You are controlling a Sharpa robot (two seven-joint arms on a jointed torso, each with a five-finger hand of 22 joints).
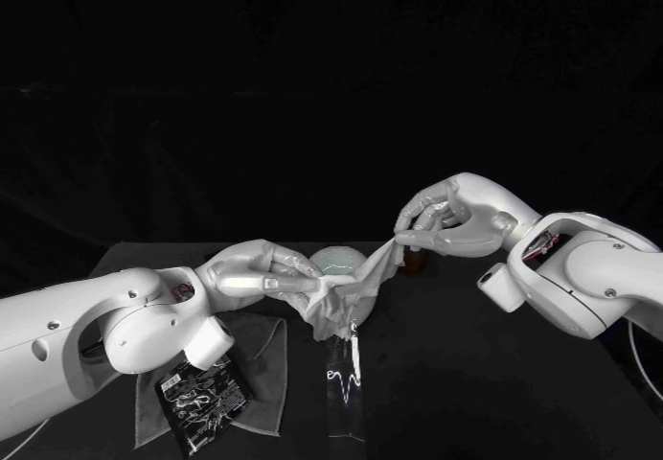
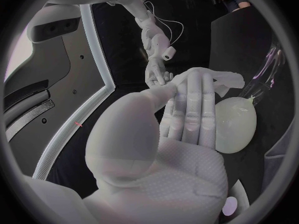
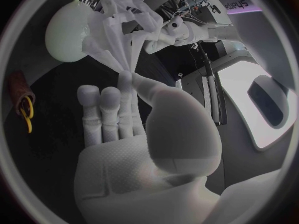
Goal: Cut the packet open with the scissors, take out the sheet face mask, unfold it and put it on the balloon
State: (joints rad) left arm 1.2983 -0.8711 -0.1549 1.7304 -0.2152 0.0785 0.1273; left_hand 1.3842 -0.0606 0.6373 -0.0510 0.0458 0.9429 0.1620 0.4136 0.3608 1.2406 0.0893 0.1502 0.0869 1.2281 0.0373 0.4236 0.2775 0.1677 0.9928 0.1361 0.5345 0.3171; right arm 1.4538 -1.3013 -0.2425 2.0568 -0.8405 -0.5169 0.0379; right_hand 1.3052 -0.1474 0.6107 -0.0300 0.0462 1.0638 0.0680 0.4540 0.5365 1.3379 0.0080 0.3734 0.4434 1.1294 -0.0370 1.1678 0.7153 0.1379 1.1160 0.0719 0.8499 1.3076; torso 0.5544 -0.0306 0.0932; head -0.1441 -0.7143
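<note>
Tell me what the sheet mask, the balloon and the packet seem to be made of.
Sheet mask: thin, soft white fabric, since it hangs in limp folds.
Balloon: pale, smooth skin with a soft sheen, probably rubber.
Packet: black printed film with creases and glints, likely plastic or foil.

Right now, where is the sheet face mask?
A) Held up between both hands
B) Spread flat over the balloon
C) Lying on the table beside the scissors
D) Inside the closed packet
A: the left hand and the right hand each grip a part of the sheet face mask, which hangs crumpled between them, near the balloon but not spread over it.
</note>
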